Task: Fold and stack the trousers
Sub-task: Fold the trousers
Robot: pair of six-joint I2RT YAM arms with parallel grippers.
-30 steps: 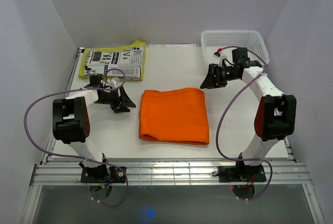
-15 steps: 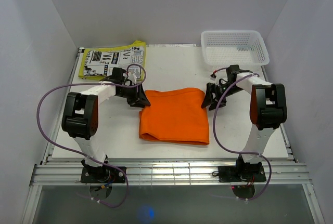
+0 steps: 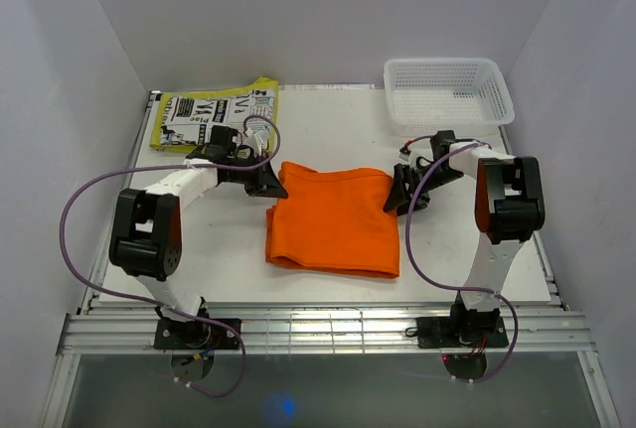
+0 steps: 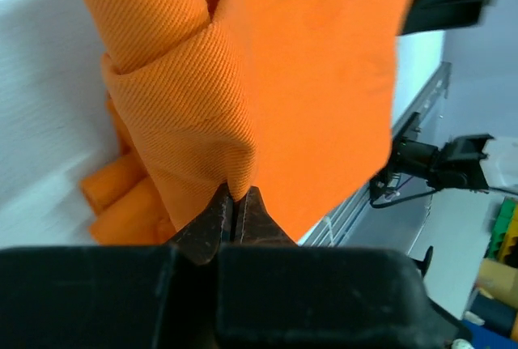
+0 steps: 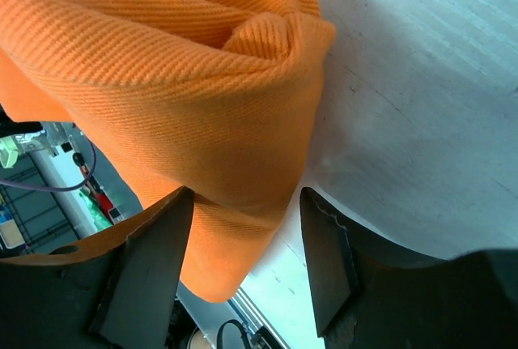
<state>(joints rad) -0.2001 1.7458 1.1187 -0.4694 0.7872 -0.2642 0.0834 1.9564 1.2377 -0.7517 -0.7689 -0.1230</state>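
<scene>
The folded orange trousers (image 3: 333, 219) lie in the middle of the white table (image 3: 328, 130). My left gripper (image 3: 276, 186) is at their far left corner, shut on a pinch of the orange cloth (image 4: 186, 122), which rises a little off the table there. My right gripper (image 3: 395, 194) stands open at the far right corner. In the right wrist view the thick corner fold of the trousers (image 5: 210, 106) sits between the two fingers (image 5: 154, 260), which are apart and have not closed on it.
A white plastic basket (image 3: 449, 90) stands at the far right. A yellow packet with black and white print (image 3: 216, 115) lies at the far left. The grey walls close in the table on three sides.
Both arms came in from the sides to the trousers' far corners. The left gripper closed on the left corner and raised it slightly. The right gripper settled around the right corner.
</scene>
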